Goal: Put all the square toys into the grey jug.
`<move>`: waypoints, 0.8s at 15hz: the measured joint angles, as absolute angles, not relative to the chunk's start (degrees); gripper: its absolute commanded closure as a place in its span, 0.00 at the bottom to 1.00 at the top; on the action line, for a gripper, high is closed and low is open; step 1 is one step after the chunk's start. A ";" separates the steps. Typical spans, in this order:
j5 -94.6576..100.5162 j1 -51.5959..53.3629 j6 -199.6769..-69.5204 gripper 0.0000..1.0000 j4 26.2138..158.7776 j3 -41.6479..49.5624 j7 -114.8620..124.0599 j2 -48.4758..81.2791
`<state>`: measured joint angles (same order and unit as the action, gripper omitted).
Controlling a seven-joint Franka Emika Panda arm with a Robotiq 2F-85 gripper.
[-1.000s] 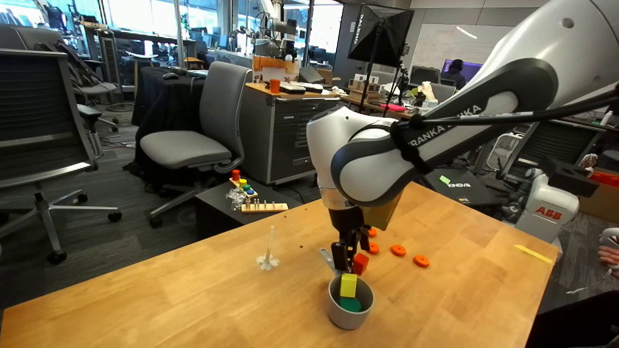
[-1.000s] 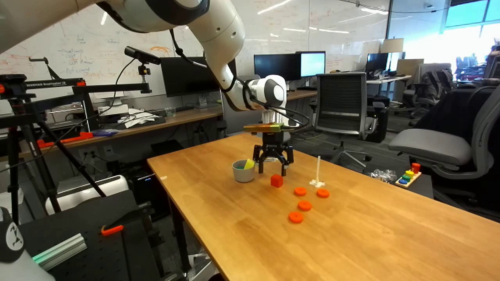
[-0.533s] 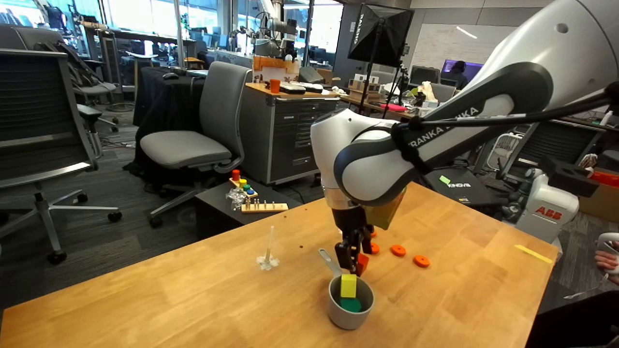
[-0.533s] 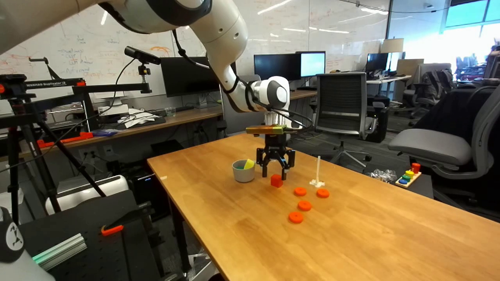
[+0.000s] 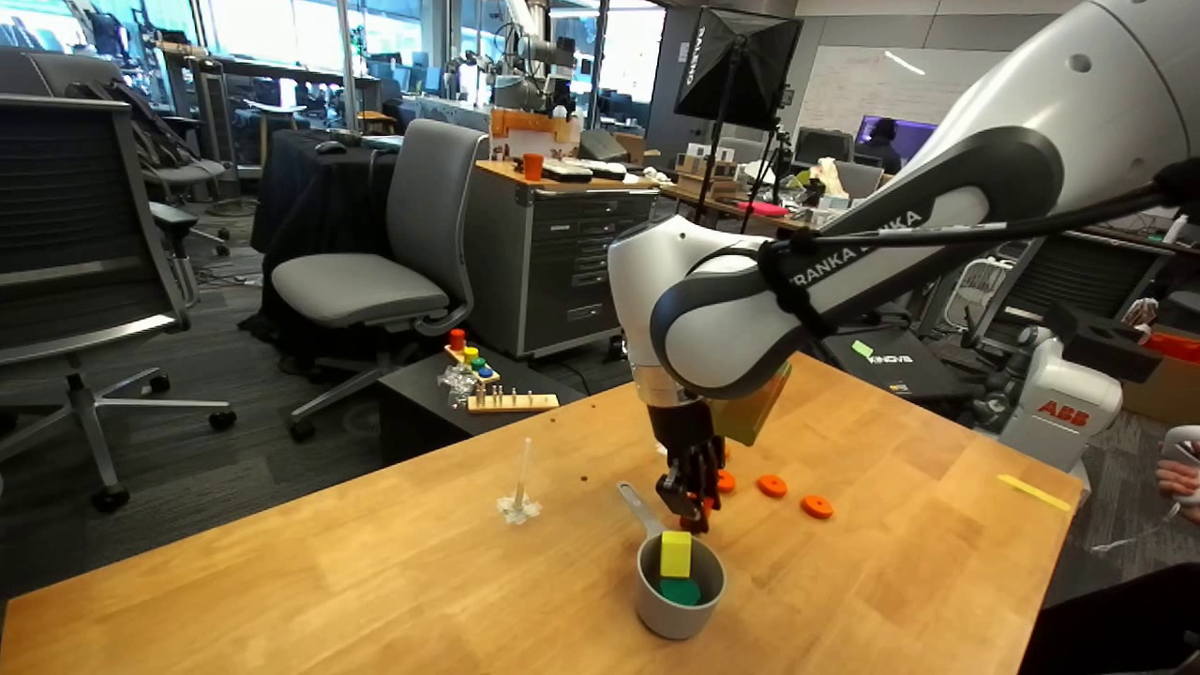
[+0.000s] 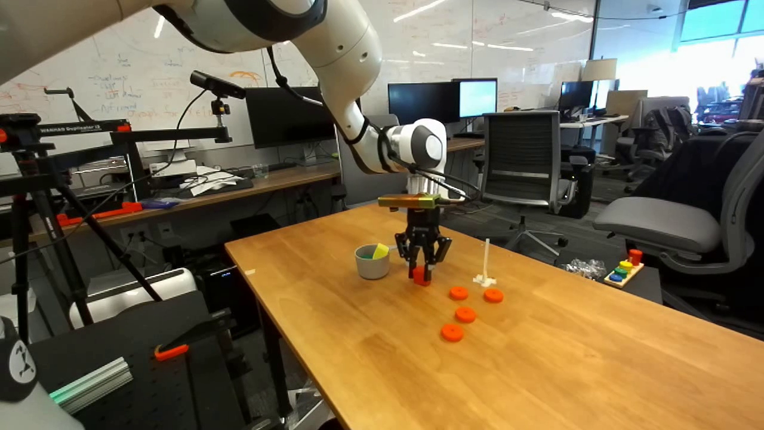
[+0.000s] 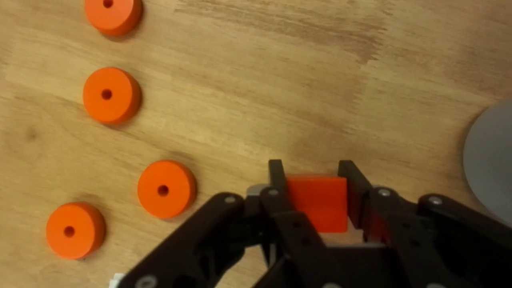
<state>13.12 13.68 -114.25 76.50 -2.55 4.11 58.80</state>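
Note:
The red square toy [image 7: 320, 204] sits between both pads of my gripper [image 7: 313, 171], which is shut on it. In an exterior view the red block [image 6: 419, 276] shows low at the tabletop between the fingertips; from the opposite side the fingers cover most of it. Close beside stands the grey jug [image 5: 677, 621], its handle pointing away toward the back. The yellow block [image 5: 675, 555] rests tilted inside, poking up to the rim, above the green block [image 5: 680, 591] at the bottom. Part of the jug's grey wall [image 7: 490, 160] appears at the wrist view's right edge.
Several flat orange round pieces [image 7: 112, 96] lie on the wooden table [image 6: 394, 334] near the gripper. A thin upright peg [image 6: 486, 263] is taped to the tabletop close to them. The jug's handle [image 5: 639, 508] sticks out beside the gripper.
My gripper has come down and away from the jug onto the red block, and its jaws have closed around it. The jug and the blocks inside have stayed put.

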 measured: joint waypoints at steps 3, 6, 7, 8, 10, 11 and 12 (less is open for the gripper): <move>13.07 13.70 -114.26 0.87 76.26 -2.56 4.11 58.32; 13.07 14.21 -114.25 0.87 76.42 -2.57 4.18 56.30; 13.07 14.55 -114.24 0.87 76.69 -2.59 4.37 55.23; 13.07 14.96 -114.21 0.87 77.12 -2.61 4.62 54.03; 13.07 15.85 -114.18 0.87 78.23 -2.79 5.11 51.63; 13.07 16.17 -114.17 0.87 78.83 -3.11 5.15 50.63; 13.06 16.43 -114.17 0.87 79.36 -3.58 5.16 49.85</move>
<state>13.06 16.43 -114.17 79.36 -3.58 5.16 49.85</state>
